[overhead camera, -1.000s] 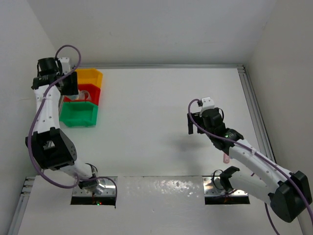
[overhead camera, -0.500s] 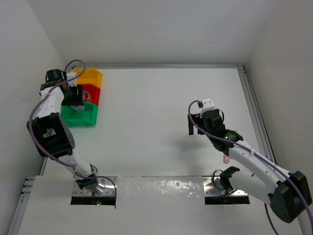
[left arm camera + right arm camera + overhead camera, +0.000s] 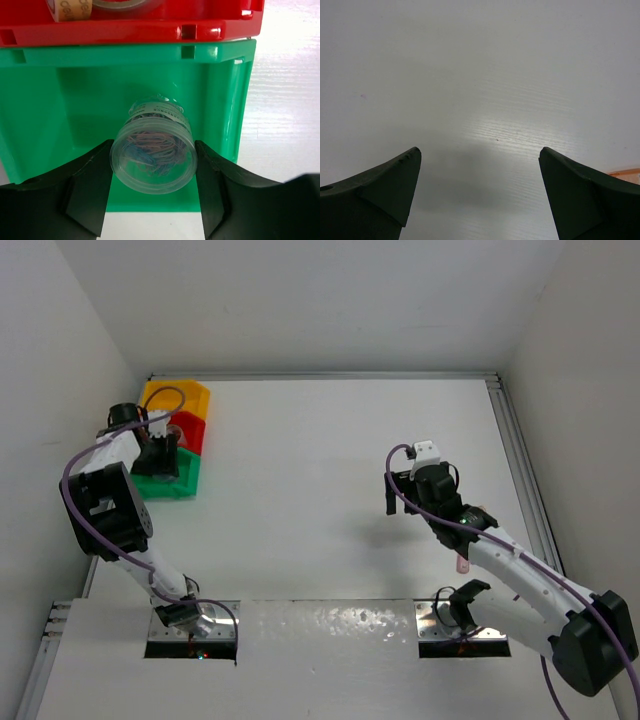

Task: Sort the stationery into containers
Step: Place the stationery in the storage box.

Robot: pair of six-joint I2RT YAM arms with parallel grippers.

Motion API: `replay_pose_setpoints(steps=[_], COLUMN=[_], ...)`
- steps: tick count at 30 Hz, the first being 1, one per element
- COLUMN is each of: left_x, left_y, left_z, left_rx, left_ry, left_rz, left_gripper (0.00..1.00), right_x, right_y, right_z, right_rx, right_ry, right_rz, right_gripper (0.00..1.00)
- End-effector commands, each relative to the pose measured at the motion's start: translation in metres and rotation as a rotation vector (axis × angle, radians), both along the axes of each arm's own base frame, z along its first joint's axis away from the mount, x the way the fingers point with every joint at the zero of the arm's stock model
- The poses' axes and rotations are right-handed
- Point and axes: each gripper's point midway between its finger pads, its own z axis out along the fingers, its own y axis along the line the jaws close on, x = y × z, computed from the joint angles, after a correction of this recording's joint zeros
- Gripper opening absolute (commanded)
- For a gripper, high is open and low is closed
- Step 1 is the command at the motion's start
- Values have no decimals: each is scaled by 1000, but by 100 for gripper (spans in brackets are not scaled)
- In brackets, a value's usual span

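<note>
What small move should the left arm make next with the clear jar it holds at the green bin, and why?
Probably open the left gripper and let go, perhaps after lowering slightly. Its fingers clamp the clear jar of coloured clips, and the jar sits between the walls of the green bin, so release should leave it inside.

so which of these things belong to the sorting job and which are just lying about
Job: jar of clips in left pincer, green bin, red bin holding tape rolls, yellow bin, pink stick.
Just about: open right pincer, purple cables, table.
</note>
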Motion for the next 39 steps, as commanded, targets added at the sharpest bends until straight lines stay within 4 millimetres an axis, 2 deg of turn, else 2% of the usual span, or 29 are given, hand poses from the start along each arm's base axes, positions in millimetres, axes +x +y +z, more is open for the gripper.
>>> replay_pose_setpoints(steps=[1,8,9,11,13,16,19,21,24,26,28,29,31,32,33,34,35,36,37,38,39], left_x=[23,28,27,27,27,30,36,39,38,40,40,46,52,59,66,69,70,75,75,72,68], left_y=[12,10,8,10,11,10,10,10,11,13,14,15,16,14,12,8,1,-10,-18,-25,-33], left_z=[9,3,2,3,5,19,38,51,58,70,90,108,145,174,199,210,216,226,227,224,223], left_rx=[32,41,37,38,37,31,39,49,58,62,67,73,81,72,69,43,23,12,-4,-22,-31], left_ry=[-107,-156,-156,-158,-161,-178,-220,-249,-244,-264,-303,-345,-431,-503,-561,-588,-591,-607,-602,-580,-565], left_rz=[24,46,45,54,61,64,64,61,56,67,75,90,112,128,131,146,133,107,90,75,60], left_gripper=[5,33,40,49,53,58,74,78,78,79,79,79,78,78,78,78,78,77,77,77,77], right_x=[7,4,3,2,3,2,2,3,3,5,4,7,4,1,5,4,-6,-6,-8,-6,-15], right_y=[2,-1,-2,-3,-4,-3,-4,-4,-5,-5,-11,-13,-27,-33,-34,-47,-59,-69,-82,-89,-104], right_z=[11,10,9,7,8,10,13,15,18,26,29,37,32,24,30,24,7,9,7,7,7], right_rx=[27,23,17,14,19,22,18,17,11,15,8,30,22,19,25,22,-20,-27,0,30,95], right_ry=[-37,-27,-18,-11,-10,-8,-2,2,2,-10,-2,-7,57,150,186,243,353,360,363,332,287], right_rz=[-12,-21,-23,-29,-34,-36,-44,-45,-46,-52,-72,-103,-167,-189,-202,-271,-329,-380,-460,-505,-584], right_gripper=[99,99,99,99,99,99,99,99,99,99,99,99,99,99,99,99,95,79,34,16,10])
